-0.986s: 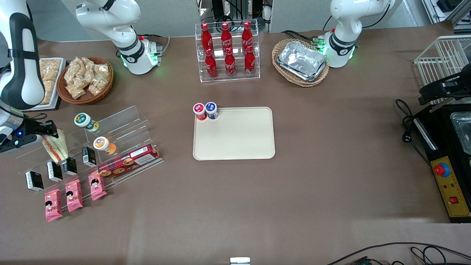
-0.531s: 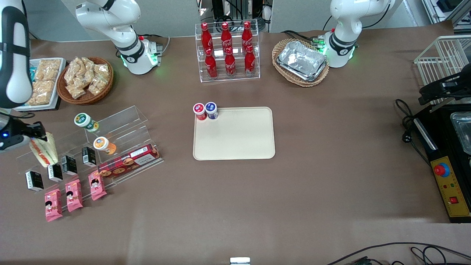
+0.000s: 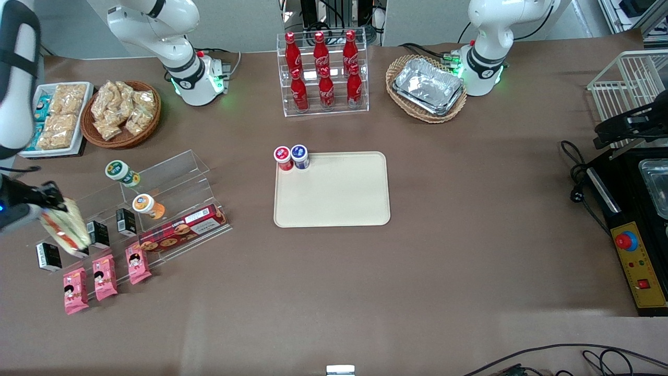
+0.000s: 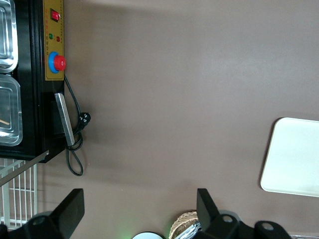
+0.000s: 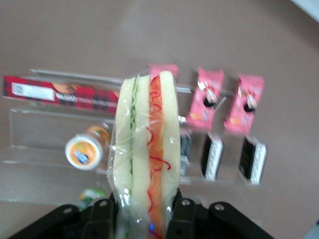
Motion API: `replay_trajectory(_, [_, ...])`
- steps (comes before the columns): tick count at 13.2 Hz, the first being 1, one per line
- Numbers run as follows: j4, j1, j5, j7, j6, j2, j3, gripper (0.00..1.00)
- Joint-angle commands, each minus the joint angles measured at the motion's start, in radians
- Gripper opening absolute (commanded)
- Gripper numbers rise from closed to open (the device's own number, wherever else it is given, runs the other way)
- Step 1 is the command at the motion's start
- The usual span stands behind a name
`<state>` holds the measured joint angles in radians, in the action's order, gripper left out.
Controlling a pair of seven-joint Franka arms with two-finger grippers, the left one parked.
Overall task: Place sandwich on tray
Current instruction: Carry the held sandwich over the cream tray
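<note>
Since a moment ago our tool [image 3: 49,209] lifts the sandwich [image 3: 65,230], clenched on it, off the rack [image 3: 156,183]; the tray [image 3: 334,209] waits well apart.

White-bread sandwich [image 5: 144,144] striped orange-red and green; cream-beige tray [image 3: 334,190]; brown bench [image 3: 469,261]; pink snack packets [image 3: 104,277]; red bottles [image 3: 323,68]; black gripper [image 5: 142,211].

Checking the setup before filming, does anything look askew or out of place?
Only the plastic-wrapped triangular sandwich: it hangs tilted in the gripper above the clear acrylic display steps, not on the cream rectangular tray. Everything else looks orderly.
</note>
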<state>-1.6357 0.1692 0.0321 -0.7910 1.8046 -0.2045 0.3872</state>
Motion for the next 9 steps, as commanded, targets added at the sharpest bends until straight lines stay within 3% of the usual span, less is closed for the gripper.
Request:
replay_trajectory(1, [0.117, -0.002, 0.017, -0.004, -0.042, -0.081, -0.138, 0.37])
replay_trajectory(9, [0.188, 0.000, 0.015, -0.004, 0.065, -0.202, -0.419, 0.38])
